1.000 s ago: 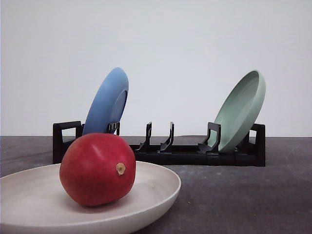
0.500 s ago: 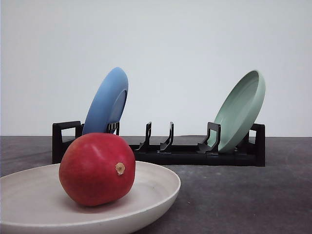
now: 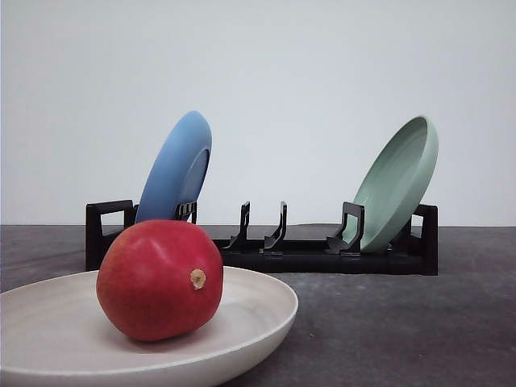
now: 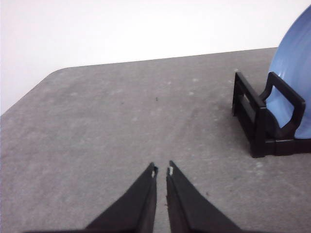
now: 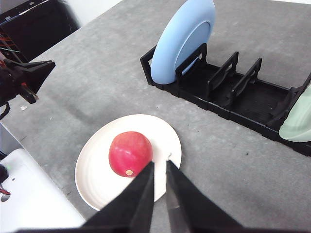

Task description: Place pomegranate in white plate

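With its two black fingers drawn nearly together and nothing between them, the right gripper (image 5: 160, 164) hangs high above the near edge of the white plate (image 5: 97, 182), and just past the fingertips sits the pomegranate (image 5: 129, 153), resting inside the plate, a little off centre. Over to the left gripper (image 4: 162, 170): its tips are almost touching too, only a thin slit between them, empty, poised over bare tabletop well apart from the fruit. Out from there spreads the table (image 4: 112, 126), a speckled grey surface with a rounded corner, and a plain white wall behind it. Beyond the plate stands the black dish rack (image 3: 306, 254), with the blue plate (image 3: 176, 169) propped on edge at its left end and the pale green plate (image 3: 399, 181) leaning at its right end, three empty slots between them. From the front the plate shows as a shallow cream bowl seen side-on, the fruit sitting on its inner slope; the right wrist camera gives the full round outline from above, plus a white ledge at the table's edge. The pomegranate's tan stem nub (image 3: 197, 279) faces the robot and slightly right, so its long axis runs roughly front to back across the plate.
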Robot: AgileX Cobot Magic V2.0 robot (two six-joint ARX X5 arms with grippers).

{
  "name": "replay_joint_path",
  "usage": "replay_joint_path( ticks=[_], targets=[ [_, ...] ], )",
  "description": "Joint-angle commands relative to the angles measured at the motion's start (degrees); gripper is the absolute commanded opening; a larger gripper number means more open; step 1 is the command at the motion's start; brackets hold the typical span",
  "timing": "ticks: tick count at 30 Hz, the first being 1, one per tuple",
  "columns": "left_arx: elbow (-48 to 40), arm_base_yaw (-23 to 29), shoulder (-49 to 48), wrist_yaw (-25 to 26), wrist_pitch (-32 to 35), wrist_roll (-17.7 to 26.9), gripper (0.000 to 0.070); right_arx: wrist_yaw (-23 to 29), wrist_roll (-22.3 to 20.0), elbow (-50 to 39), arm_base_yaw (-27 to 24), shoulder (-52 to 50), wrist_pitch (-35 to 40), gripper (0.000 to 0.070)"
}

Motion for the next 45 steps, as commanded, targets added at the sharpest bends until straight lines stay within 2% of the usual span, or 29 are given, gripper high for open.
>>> replay_joint_path(
  ticks=[1, 11, 40, 42, 45],
  targets=[
    [-0.64, 0.52, -0.04, 0.70, 0.84, 0.42, 0.0023, 0.07, -0.44, 0.52, 0.68, 0.22, 0.59, 0.0037],
    [-3.67, 0.79, -0.04, 1.51, 1.12, -0.06, 0.0023, 0.07, -0.44, 0.52, 0.68, 0.22, 0.59, 0.0037],
    [-3.65, 0.79, -0.04, 1.51, 1.48, -0.02, 0.0023, 0.07, -0.45, 0.52, 0.63, 0.02, 0.55, 0.0037],
    [-3.65, 0.79, -0.04, 1.51, 1.48, -0.02, 0.0023, 0.76, -2.68, 0.48, -1.02, -1.24, 0.19, 0.0037],
    [-3.65, 0.79, -0.04, 1.49, 1.48, 0.00, 0.0023, -1.16, -14.37, -0.43, -9.28, -4.22, -1.58, 0.0037]
  ],
)
